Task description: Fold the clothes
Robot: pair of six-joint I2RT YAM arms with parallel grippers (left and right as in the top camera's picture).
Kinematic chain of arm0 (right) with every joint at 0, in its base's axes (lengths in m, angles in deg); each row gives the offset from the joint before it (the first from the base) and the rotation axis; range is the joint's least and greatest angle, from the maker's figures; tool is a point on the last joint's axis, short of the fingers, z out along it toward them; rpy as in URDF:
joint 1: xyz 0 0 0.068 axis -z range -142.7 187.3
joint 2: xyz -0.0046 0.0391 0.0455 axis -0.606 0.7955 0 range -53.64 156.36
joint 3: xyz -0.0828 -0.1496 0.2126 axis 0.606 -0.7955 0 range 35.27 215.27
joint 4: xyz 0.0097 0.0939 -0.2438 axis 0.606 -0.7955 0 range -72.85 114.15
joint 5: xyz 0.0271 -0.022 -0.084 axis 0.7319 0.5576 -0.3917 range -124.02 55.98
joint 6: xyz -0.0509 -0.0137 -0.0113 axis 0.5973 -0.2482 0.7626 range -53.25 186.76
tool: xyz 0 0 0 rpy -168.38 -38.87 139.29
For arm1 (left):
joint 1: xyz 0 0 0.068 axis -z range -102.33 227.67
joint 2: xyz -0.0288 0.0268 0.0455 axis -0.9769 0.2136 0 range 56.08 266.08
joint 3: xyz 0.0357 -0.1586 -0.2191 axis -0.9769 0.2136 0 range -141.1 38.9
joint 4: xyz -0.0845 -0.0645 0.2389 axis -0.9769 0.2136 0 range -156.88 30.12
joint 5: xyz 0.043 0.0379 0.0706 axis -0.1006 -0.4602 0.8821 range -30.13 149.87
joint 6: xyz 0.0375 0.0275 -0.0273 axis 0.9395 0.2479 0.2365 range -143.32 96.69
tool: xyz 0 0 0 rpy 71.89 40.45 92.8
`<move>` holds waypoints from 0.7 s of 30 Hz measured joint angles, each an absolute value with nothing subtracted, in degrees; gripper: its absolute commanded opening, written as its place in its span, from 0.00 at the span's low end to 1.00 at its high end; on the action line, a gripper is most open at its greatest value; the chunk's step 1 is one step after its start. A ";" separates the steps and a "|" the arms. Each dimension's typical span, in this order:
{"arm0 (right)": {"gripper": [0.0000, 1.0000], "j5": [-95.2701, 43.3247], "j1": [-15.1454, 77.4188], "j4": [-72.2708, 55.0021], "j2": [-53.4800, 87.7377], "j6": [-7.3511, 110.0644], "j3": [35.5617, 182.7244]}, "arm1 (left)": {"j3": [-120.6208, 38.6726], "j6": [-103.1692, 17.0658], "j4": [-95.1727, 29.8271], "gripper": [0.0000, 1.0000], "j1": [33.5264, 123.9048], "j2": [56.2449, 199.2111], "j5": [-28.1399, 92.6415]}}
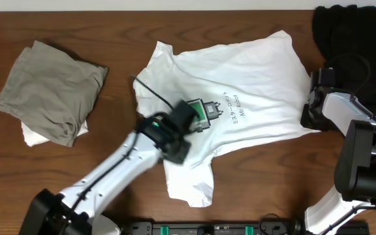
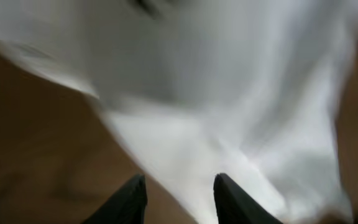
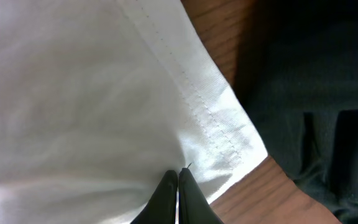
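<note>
A large white short-sleeved T-shirt (image 1: pixel 253 72) with a small green square print (image 1: pixel 207 111) and grey lettering (image 1: pixel 234 108) is spread, creased, on the brown wooden worktop (image 1: pixel 123 39); it lies beneath the left tool (image 2: pixel 180 180) and reaches across to the right tool (image 3: pixel 178 177). The left tool is held over the middle of the T-shirt, just beside the green print; its fingers (image 2: pixel 132 202) are seen apart in a blurred wrist view, with white cloth beyond them and nothing shown between them. The right tool is set at the stitched hem of the T-shirt, on the side away from the left tool; its fingers are pressed together, and the white cloth is pinched at their tips, where creases gather. A black garment (image 1: pixel 344 29) is heaped just beyond the right tool, near the hem; bare wood is seen between the two. Well away from the left tool, on its outer side, a folded olive-grey garment (image 1: pixel 51 88) is laid on a white cloth (image 1: pixel 34 136).
</note>
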State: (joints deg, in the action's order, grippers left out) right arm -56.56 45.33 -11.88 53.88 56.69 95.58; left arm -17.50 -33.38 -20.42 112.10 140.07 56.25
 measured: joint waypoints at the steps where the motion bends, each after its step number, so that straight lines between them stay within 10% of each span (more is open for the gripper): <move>1: 0.04 -56.54 45.33 -11.88 53.88 56.69 95.58 | -17.50 -34.17 -22.13 0.47 110.07 140.02 56.62; 21: 0.04 -56.43 45.33 -11.95 53.88 56.69 95.58 | -18.51 -37.88 -43.63 0.36 93.13 159.69 45.67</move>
